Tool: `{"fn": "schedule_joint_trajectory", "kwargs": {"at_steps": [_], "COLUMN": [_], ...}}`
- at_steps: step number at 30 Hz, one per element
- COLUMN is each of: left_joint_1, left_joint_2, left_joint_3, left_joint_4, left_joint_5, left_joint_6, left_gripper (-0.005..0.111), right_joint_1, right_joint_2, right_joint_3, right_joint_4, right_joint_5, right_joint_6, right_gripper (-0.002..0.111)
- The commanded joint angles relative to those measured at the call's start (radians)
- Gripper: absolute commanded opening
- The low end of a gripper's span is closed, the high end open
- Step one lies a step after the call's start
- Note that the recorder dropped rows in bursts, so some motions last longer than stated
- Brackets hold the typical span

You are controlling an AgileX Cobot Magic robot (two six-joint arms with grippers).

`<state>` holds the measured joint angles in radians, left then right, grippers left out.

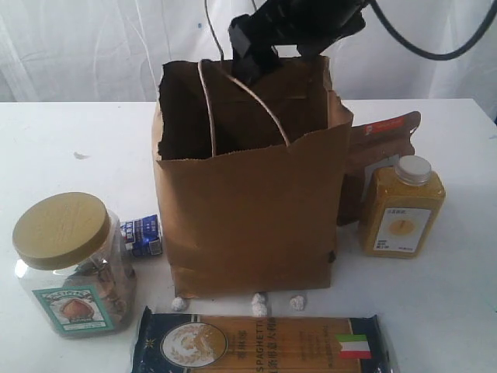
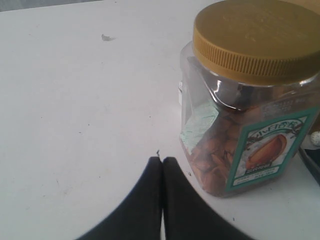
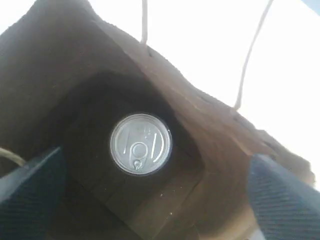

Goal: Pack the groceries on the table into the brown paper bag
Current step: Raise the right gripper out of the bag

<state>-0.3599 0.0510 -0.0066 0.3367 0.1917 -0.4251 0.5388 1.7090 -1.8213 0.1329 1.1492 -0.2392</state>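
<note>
**Left hand shut by the jar, right hand wide over the bag**

My left gripper (image 2: 161,165) is closed on nothing, its two fingers pressed tip to tip over the table (image 2: 75,110). It sits near the tan-lidded clear jar (image 2: 250,100) without touching it. In the exterior view that jar stands upright at about eight o'clock from the brown paper bag (image 1: 248,210). The small blue-white carton (image 1: 144,235) lies between jar and bag, at the bag's nine o'clock.

The bag stands upright at mid-table, its ragged mouth open and a loop handle arching across the opening. My right gripper (image 3: 157,192) hangs at that mouth, at the bag's twelve o'clock, jaws spread wide and holding nothing. Below it the dark pull-tab jar (image 3: 141,144) stands upright on the bag's floor, silver lid facing up.

The tiny foil balls (image 1: 258,303) dot the table along the bag's front foot, at six o'clock. The blue spaghetti packet (image 1: 256,346) lies flat just past them, nearest the camera. The brown pouch (image 1: 380,148) stands at two o'clock, partly hidden behind the bag's edge. The yellow white-capped bottle (image 1: 401,208) stands upright at three o'clock, in front of the pouch and apart from the bag.
</note>
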Motion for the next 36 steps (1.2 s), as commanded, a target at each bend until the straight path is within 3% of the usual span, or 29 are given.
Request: {"fn": "schedule_joint_trajectory", "kwargs": {"at_steps": [1,4,11,19,24,36], "left_joint_1": [0.002,0.002,0.002,0.002,0.002,0.002], "left_joint_2": [-0.004,-0.004,-0.004,-0.004,-0.004,-0.004], "left_joint_3": [0.007,0.007,0.007,0.007,0.007,0.007], "left_joint_4": [-0.001,-0.001,-0.001,-0.001,-0.001,-0.001], "left_joint_5": [0.002,0.002,0.002,0.002,0.002,0.002], "left_joint_6": [0.003,0.003,0.003,0.003,0.003,0.005], "left_gripper": [0.000,0.000,0.000,0.000,0.000,0.000], "right_joint_1": [0.000,0.000,0.000,0.000,-0.002,-0.063], "right_joint_2": [-0.044,-0.069,-0.108,-0.145,-0.190,-0.204], "right_joint_3": [-0.003,-0.003,-0.003,-0.003,-0.003,-0.003], "right_joint_4": [-0.009,-0.009,-0.013,-0.065,-0.158,-0.167], "right_joint_5": [0.016,0.016,0.016,0.016,0.049,0.072], "right_joint_6": [0.004,0.004,0.000,-0.030,-0.028,-0.028], "right_gripper": [0.065,0.051,0.050,0.066,0.066,0.066]}}
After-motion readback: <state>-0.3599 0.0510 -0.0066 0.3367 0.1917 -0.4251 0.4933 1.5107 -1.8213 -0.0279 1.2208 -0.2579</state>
